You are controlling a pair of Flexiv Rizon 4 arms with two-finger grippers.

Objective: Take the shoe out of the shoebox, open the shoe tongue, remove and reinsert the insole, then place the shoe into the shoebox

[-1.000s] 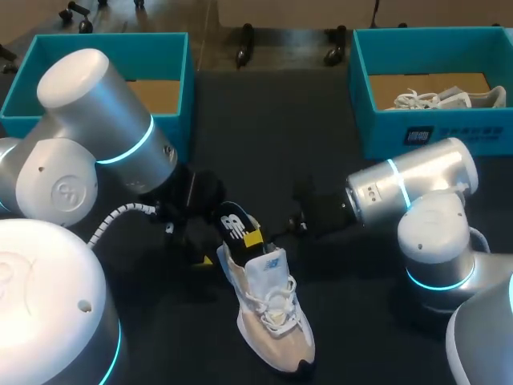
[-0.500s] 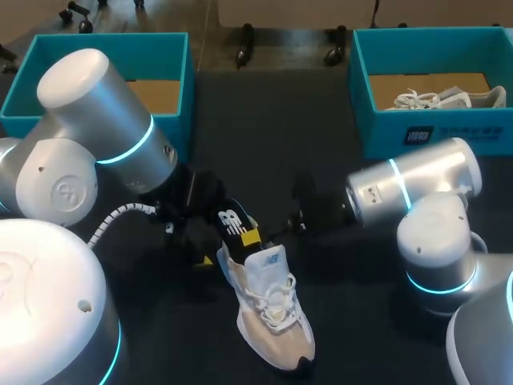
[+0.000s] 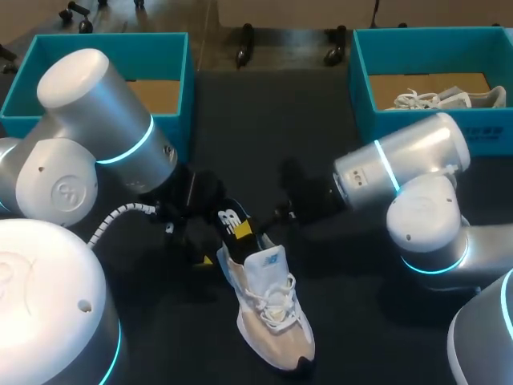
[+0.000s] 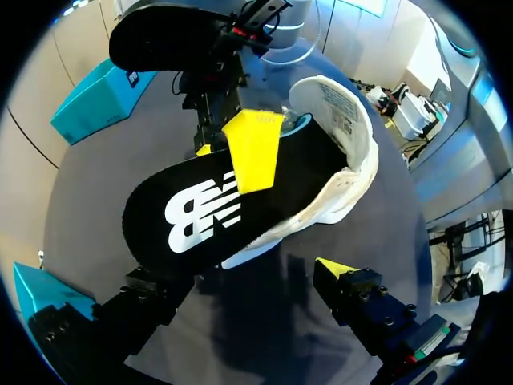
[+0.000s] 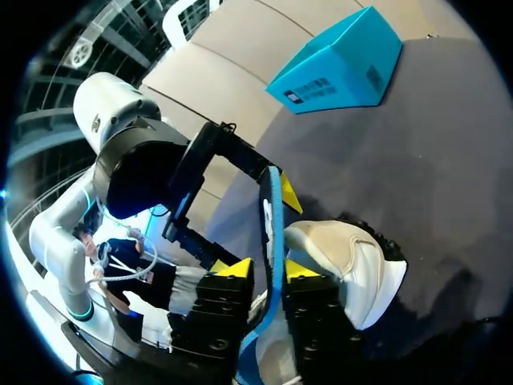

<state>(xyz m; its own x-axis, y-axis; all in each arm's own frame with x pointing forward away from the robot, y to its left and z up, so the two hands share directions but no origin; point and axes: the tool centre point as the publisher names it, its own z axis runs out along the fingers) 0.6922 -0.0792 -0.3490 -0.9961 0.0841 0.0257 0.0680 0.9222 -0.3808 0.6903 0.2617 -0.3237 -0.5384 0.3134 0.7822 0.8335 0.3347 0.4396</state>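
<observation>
insole (image 4: 200,212): thin, light, likely floppy and prone to buckling; best pinched at its heel edge. right gripper (image 5: 267,269) jaws clenched on it, left gripper (image 4: 244,281) jaws released beside shoe (image 3: 272,313).

All you've really got for furniture here is the table (image 3: 264,120). It's a dark, near-black matte top that fills your head view nearly side to side, with its far edge up near the top. From the left wrist view you get the same surface as a wide grey sweep with soft-edged shadows lying on it. Right wrist view, same deal: plain and evenly lit.
</observation>
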